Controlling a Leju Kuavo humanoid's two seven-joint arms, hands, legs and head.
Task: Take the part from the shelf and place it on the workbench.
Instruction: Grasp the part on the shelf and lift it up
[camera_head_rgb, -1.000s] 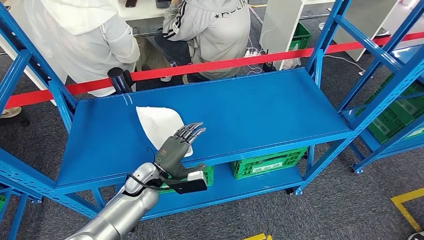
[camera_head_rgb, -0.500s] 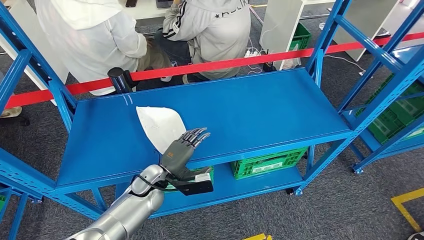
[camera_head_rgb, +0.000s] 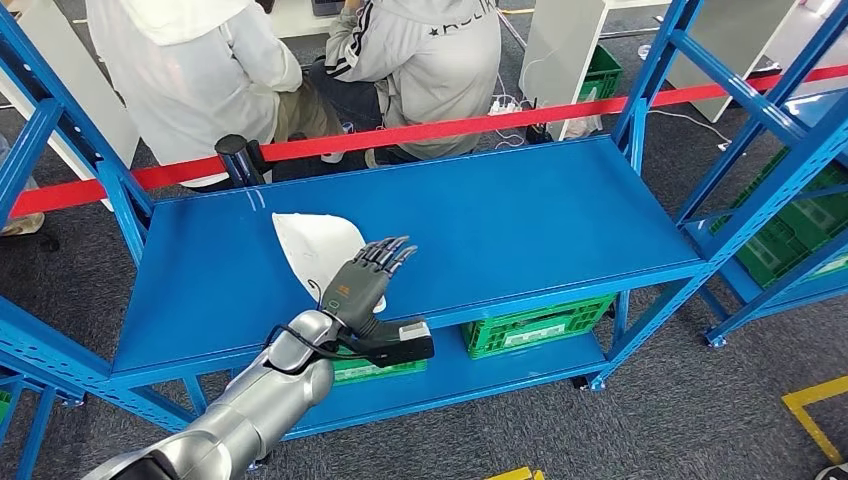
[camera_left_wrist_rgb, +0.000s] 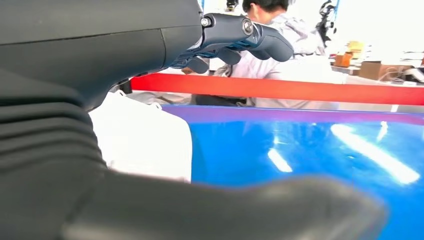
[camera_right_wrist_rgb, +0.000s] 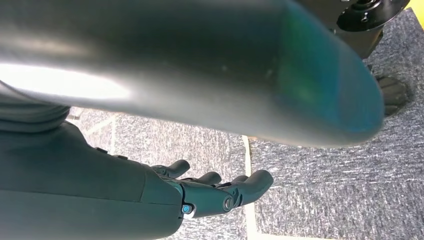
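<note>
You're at the pick-up step, reach phase. The part (camera_head_rgb: 318, 247), a raised, shell-like white piece, lies on the shelf (camera_head_rgb: 520, 215), left of centre and a bit toward the near edge, nothing on it or against it. Your left hand (camera_head_rgb: 362, 285) hovers over the part's near right corner, fingers (camera_head_rgb: 385, 255) stretched out and slightly spread, pointing far and right, holding nothing. From the head view I can't tell if the palm touches the part or just floats above it. Left wrist view says much the same: white part just beside the palm, fingers extended above the blue deck, thumb apart from them, no grip.

Right hand (camera_right_wrist_rgb: 200, 192) hangs by the floor (carpet under it), fingers loosely extended and a little apart, nothing in it.

Next move, imo: the part stands well up from the shelf, so a grab around its sides could bite. You'd need the thumb on one side of it and the fingers on the other. Approx. alignment looks a touch too far right, so bring the hand left over the part's middle before closing.

Two people sit beyond the red tape (camera_head_rgb: 450, 127), far side, well apart from the hand.

No workbench in sight, so placing is some way off.
</note>
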